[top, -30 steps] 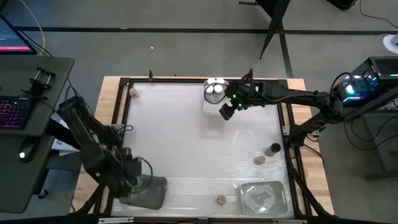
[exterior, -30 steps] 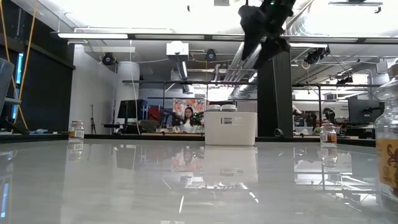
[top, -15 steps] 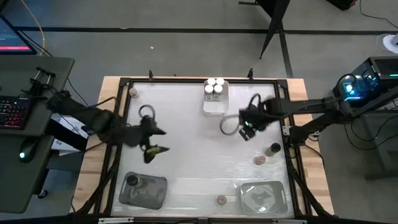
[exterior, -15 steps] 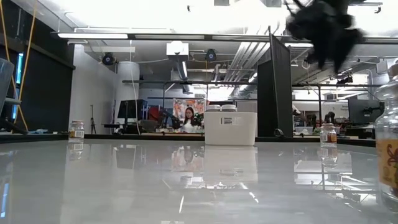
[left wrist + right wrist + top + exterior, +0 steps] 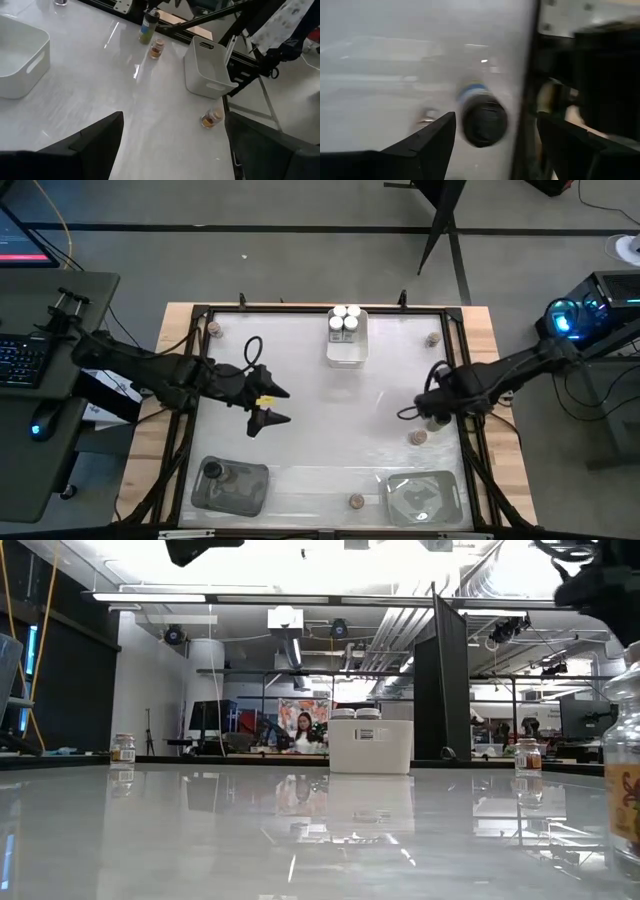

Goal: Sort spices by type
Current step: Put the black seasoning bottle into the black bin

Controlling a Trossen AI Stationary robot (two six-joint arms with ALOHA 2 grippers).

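Glossy white table (image 5: pixel 320 420); workshop behind; person seated (image 5: pixel 303 730).

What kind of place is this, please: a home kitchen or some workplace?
Probably a robotics lab or workshop, not a kitchen. The framed table stands on a bare floor beside a desk with a keyboard, and the low view shows exposed ceiling pipes and a large hall with equipment.

— Where's the rectangular white plastic tray (image 5: pixel 347 348) holding the white-topped jars (image 5: pixel 346 321)?
— Far edge of the counter (image 5: pixel 320 415), middle.
— And the clear plastic tray (image 5: pixel 424 498)?
— Near right corner; brown-topped jar (image 5: pixel 355 501) just left of it.
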